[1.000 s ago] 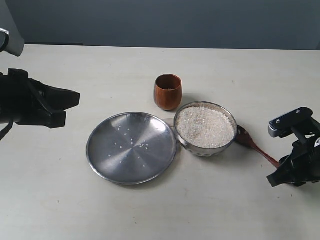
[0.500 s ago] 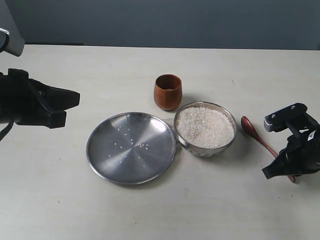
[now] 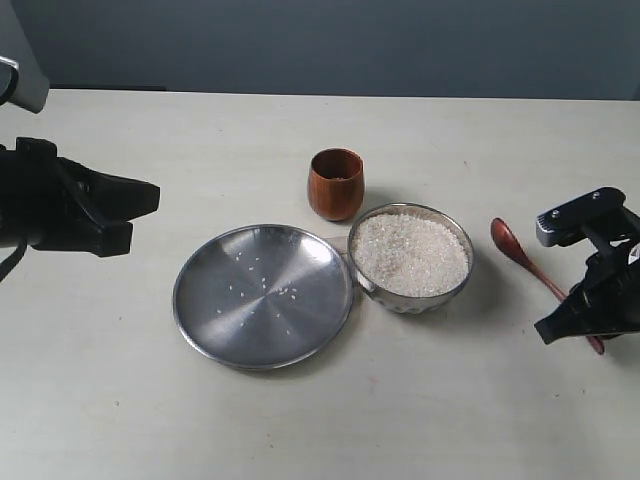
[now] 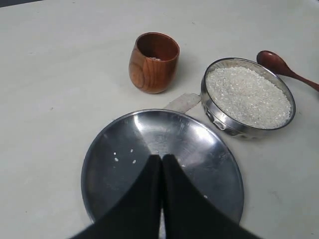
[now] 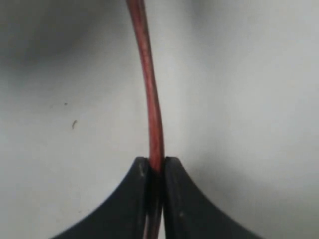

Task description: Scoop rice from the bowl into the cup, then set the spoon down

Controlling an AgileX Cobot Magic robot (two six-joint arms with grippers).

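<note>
Right pincer: clenched on the far handle end of the dark reddish-brown wooden spoon. The wrist view shows the slim handle nipped just between the fingertips. The spoon sits right of the round shiny steel bowl, apart from it. Cannot tell whether its head is clear of the tabletop.

Left pincer: clenched on nothing, well left of the wide flat steel plate.

White uncooked rice is heaped near the bowl rim. The small rounded reddish-brown wooden cup stands just behind the bowl.

Risks, as judged:
- The grip is narrow and at the handle tip, so the spoon may pivot or roll when the head bites into the rice.
- The bowl is light and full, so a sideways push could slide it into the cup or plate.
- The cup mouth is narrow and the lever long, so grains may spill on transfer.
- A heaped scoop may shed grains over the bowl rim.
</note>
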